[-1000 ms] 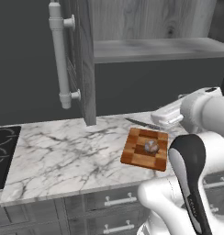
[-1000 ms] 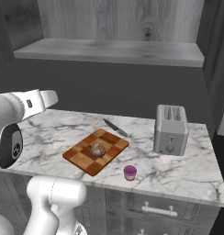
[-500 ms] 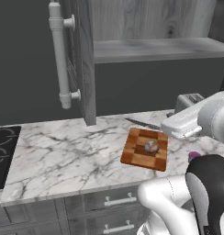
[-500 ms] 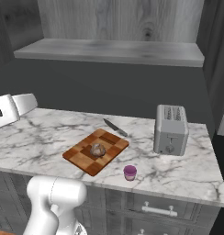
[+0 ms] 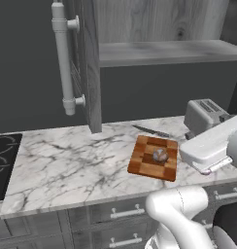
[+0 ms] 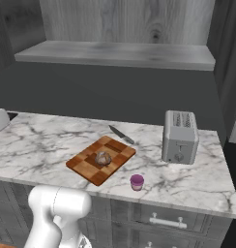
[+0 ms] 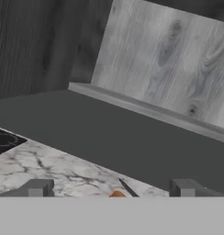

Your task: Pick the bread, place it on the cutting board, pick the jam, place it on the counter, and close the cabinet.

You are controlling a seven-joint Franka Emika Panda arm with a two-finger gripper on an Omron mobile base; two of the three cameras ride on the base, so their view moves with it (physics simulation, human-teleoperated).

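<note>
Grey weathered wood and dark wall fill the background above a white marble counter (image 6: pixel 37 145) with grey veins. Taking the cutting board (image 6: pixel 86 166) as the landmark and reading the right base view from left to right: the checkered board lies near the middle of the counter, one bread roll (image 6: pixel 102 158) rests on its centre, one knife (image 6: pixel 121 135) lies just behind its far corner, one pink-purple jam jar (image 6: pixel 137 182) stands on the marble to its right near the front edge, apart from the board, and one grey two-slot toaster (image 6: pixel 179 137) stands further right and back. In the left base view a black stovetop (image 5: pixel 3 163) sits well to the left of the board, and the cabinet (image 5: pixel 93 68) hangs above and left of it, its door swung open edge-on with one long pale bar handle (image 5: pixel 63 57). Below the counter's front edge run grey drawers (image 6: pixel 163 220) with silver bar handles.

In the hand view the gripper (image 7: pixel 114 189) looks across the counter toward the open shelf; its two fingertips (image 7: pixel 36 188) stand wide apart with nothing between them. An orange-brown corner of the board and the knife tip show just above and between the tips, so bread and jam lie ahead of and below the hand, neither touched.

No writing or brand mark can be read anywhere.
</note>
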